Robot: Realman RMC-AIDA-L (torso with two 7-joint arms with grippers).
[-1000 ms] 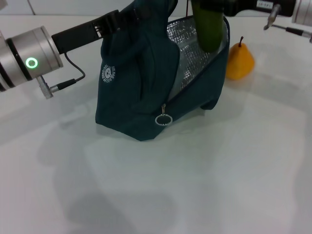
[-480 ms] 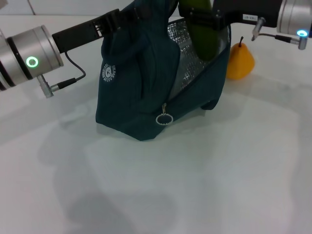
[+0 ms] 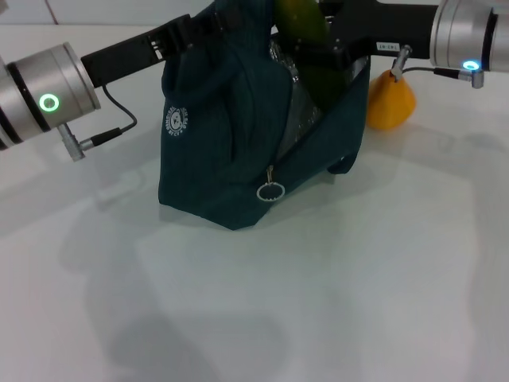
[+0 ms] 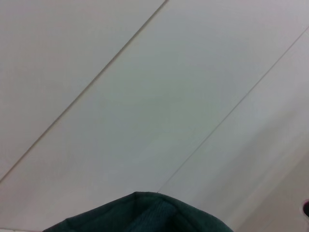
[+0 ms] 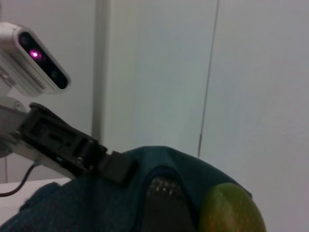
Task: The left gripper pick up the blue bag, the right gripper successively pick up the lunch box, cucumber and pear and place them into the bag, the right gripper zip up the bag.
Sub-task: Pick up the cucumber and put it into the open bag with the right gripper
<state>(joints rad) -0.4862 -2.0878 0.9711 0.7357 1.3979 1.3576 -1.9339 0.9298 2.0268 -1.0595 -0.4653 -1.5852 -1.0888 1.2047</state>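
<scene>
The blue bag (image 3: pixel 227 135) stands on the white table, its silver-lined mouth open toward the right. My left gripper (image 3: pixel 208 22) is shut on the bag's top edge and holds it up; a strip of the bag's fabric (image 4: pixel 140 217) shows in the left wrist view. My right gripper (image 3: pixel 324 49) holds the green cucumber (image 3: pixel 302 17), which hangs partly inside the bag's mouth. The right wrist view shows the cucumber (image 5: pixel 231 210) against the bag's rim (image 5: pixel 159 162). The yellow pear (image 3: pixel 390 99) stands on the table just right of the bag. The lunch box is hidden.
A round zipper pull (image 3: pixel 270 191) hangs at the bag's front corner. The left arm's black gripper body (image 5: pixel 63 145) shows in the right wrist view beside the bag's rim. White table (image 3: pixel 334 286) stretches in front of the bag.
My right gripper has carried the cucumber left and down, from above the bag's right edge into its mouth. The bag and the left gripper have stayed in place.
</scene>
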